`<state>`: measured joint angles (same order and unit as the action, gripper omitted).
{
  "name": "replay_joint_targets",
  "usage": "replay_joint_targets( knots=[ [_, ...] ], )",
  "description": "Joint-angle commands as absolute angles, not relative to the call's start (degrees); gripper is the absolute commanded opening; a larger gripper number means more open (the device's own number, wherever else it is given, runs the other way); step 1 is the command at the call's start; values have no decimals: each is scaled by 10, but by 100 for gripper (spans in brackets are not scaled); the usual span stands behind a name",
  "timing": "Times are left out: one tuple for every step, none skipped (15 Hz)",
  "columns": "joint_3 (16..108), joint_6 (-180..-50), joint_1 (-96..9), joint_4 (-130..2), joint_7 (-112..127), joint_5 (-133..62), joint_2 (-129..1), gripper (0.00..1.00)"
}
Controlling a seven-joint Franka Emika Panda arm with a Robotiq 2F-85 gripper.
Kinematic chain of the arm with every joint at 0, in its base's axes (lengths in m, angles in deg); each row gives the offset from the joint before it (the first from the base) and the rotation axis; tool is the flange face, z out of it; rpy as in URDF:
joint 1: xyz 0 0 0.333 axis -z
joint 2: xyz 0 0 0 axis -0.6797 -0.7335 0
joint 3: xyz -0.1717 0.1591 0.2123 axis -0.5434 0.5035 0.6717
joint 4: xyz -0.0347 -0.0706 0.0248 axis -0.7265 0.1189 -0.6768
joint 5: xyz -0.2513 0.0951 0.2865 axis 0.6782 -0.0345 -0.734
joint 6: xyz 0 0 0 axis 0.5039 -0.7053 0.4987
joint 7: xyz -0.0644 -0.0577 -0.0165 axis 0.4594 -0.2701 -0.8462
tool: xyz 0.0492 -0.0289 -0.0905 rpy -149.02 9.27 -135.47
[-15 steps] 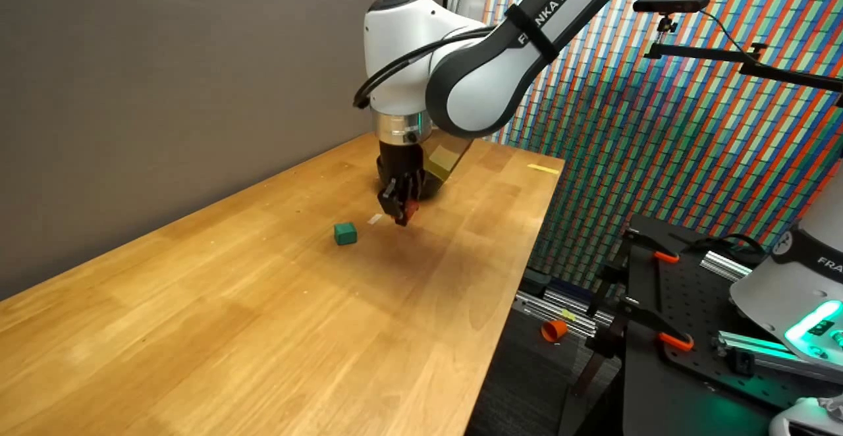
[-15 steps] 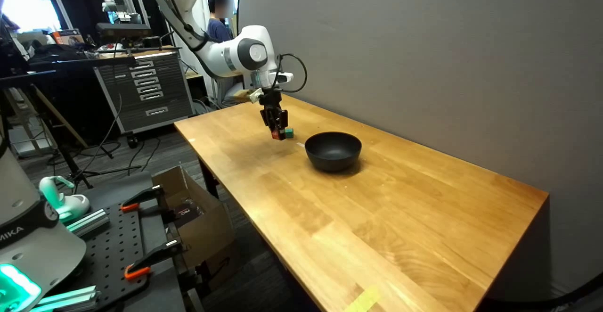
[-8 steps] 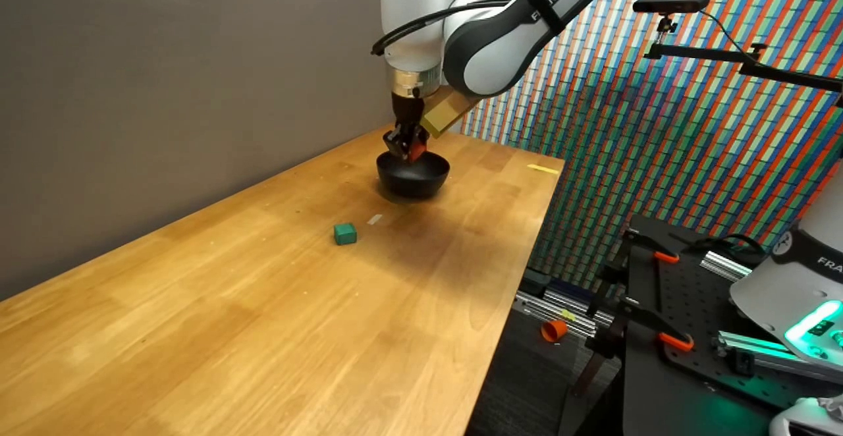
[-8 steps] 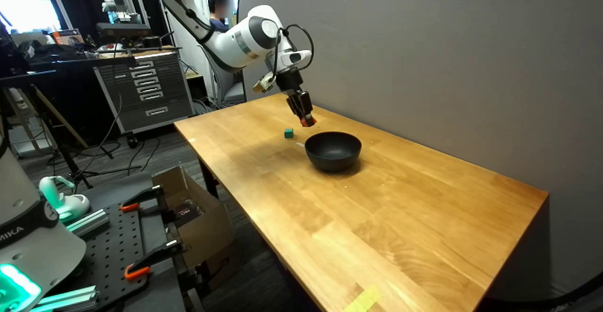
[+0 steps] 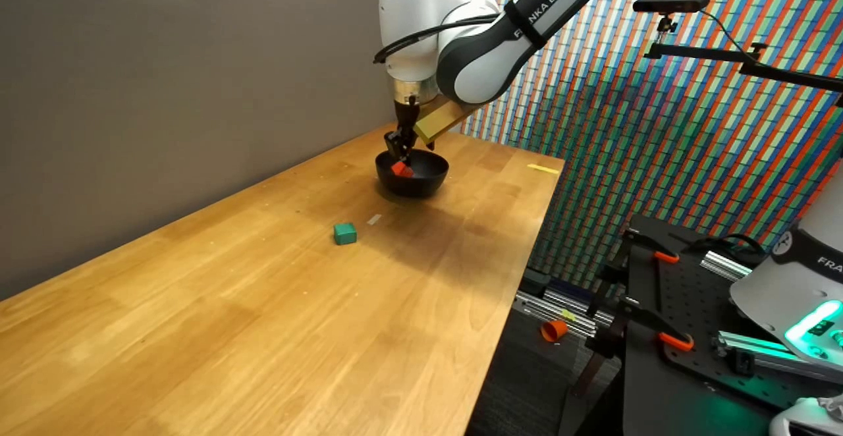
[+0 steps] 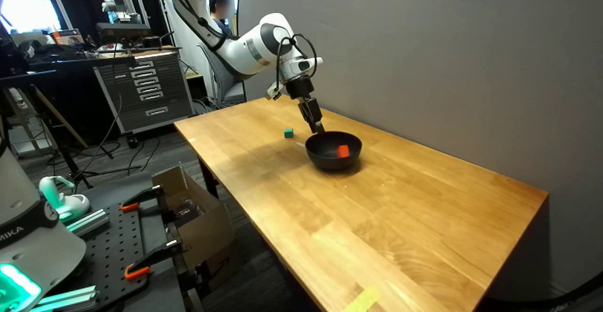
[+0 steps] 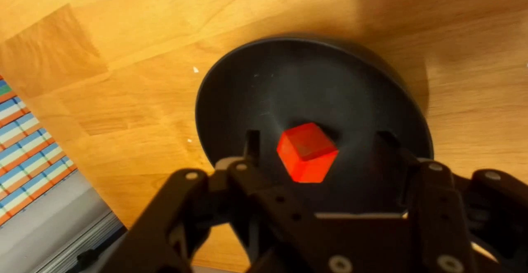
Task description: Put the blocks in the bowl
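In an exterior view the red block shows inside the bowl, while the green block lies on the table, nearer and to the left. In an exterior view the green block lies left of and beyond the bowl. In the wrist view the gripper stands wide, holding nothing, over the red block; I judge one block delivered, the green one left to fetch.
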<state>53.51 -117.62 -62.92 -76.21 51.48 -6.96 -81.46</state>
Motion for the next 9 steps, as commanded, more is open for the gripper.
replay_joint_targets(
  knots=[
    [579, -1164, -617, -734, 509, -109, -832, 100],
    [600, -1157, -613, -727, 491, -136, -837, 100],
    [621, -1149, -609, -717, 474, -164, -845, 100],
    [642, -1143, -604, -706, 453, -194, -855, 100],
    [662, -1135, -601, -695, 429, -223, -860, 100],
    [680, -1126, -598, -681, 405, -252, -871, 100],
    [692, -1112, -599, -665, 385, -276, -882, 100],
    [699, -1099, -603, -650, 372, -293, -891, 100],
    [703, -1089, -607, -637, 359, -306, -900, 100]
  ],
)
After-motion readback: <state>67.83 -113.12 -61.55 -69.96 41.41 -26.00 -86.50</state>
